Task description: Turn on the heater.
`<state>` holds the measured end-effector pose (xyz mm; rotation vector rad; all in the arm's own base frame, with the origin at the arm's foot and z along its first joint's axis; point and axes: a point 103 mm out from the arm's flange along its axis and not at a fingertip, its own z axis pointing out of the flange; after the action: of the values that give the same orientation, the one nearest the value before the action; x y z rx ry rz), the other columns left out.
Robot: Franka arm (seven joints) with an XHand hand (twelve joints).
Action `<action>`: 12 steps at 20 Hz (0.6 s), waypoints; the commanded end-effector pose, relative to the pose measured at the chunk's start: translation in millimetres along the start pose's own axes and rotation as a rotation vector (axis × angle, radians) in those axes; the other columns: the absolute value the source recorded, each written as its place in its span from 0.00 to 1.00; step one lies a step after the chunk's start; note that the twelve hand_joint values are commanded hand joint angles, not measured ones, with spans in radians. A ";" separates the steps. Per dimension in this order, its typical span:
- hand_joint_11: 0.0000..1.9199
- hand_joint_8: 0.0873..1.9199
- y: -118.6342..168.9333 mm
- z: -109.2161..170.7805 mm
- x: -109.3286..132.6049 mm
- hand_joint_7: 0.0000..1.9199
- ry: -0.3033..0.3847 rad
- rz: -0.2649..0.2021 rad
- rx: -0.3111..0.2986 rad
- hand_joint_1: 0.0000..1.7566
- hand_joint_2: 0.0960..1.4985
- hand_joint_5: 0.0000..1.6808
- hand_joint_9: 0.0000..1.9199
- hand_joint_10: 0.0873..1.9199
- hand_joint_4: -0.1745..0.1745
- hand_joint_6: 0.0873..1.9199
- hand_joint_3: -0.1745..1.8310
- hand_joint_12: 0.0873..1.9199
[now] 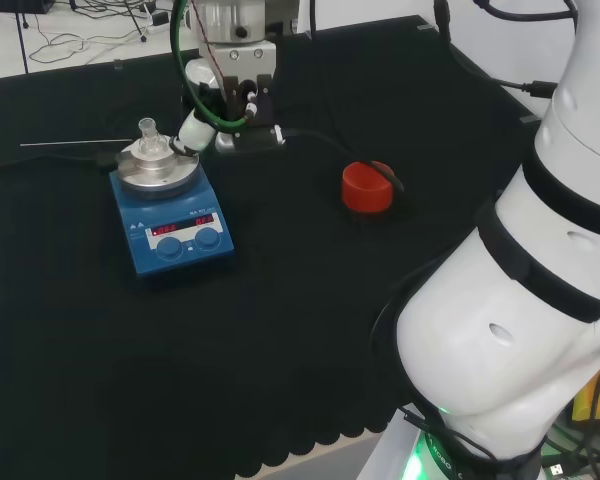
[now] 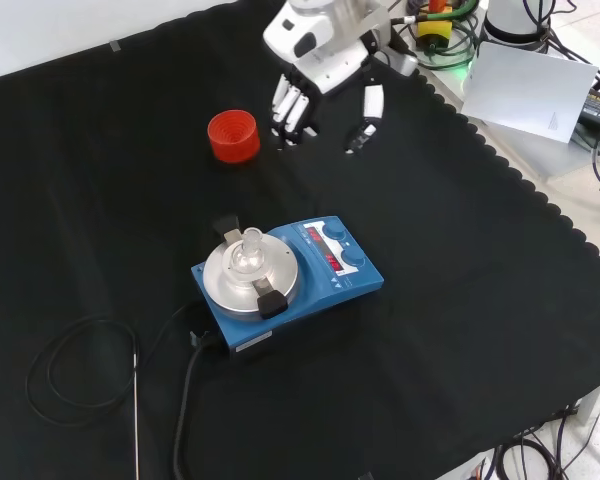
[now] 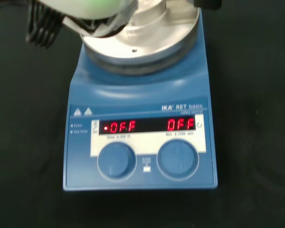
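Note:
The heater (image 2: 290,275) is a blue box with a round metal plate (image 1: 158,168). Its front panel carries two red lit displays (image 3: 149,126) above two round blue knobs (image 3: 116,159) (image 3: 178,159). A small clear glass flask (image 2: 245,255) stands on the plate. The hand (image 2: 315,55) hangs well above the heater and touches nothing; its fingers (image 2: 290,105) are straight and point down, with the thumb apart from them. In the head view the hand (image 1: 228,90) shows above the heater (image 1: 175,225). In the wrist view dark ribbed fingers (image 3: 40,28) show beside the plate (image 3: 142,42).
A red ribbed ring (image 2: 233,135) (image 1: 367,187) stands alone on the cloth beyond the heater in the front view. A black cable (image 2: 80,365) and a thin metal rod (image 2: 136,410) lie near the heater's back. The arm's white links (image 1: 520,300) stand at the head view's right.

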<state>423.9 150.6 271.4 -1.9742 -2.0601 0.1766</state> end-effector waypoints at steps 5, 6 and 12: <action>0.52 0.56 -23.5 21.3 22.0 0.63 -0.030 -0.014 0.073 0.56 0.38 0.27 0.74 0.40 0.23 0.20 0.45 0.54; 0.55 0.57 -25.5 23.6 24.5 0.65 -0.036 -0.016 0.077 0.57 0.39 0.27 0.76 0.42 0.21 0.21 0.45 0.51; 0.77 0.68 -32.7 33.4 35.0 0.72 -0.071 -0.018 0.118 0.64 0.43 0.28 0.80 0.59 0.10 0.25 0.44 0.41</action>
<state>389.0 180.1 256.9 -1.9208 -2.0589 0.3197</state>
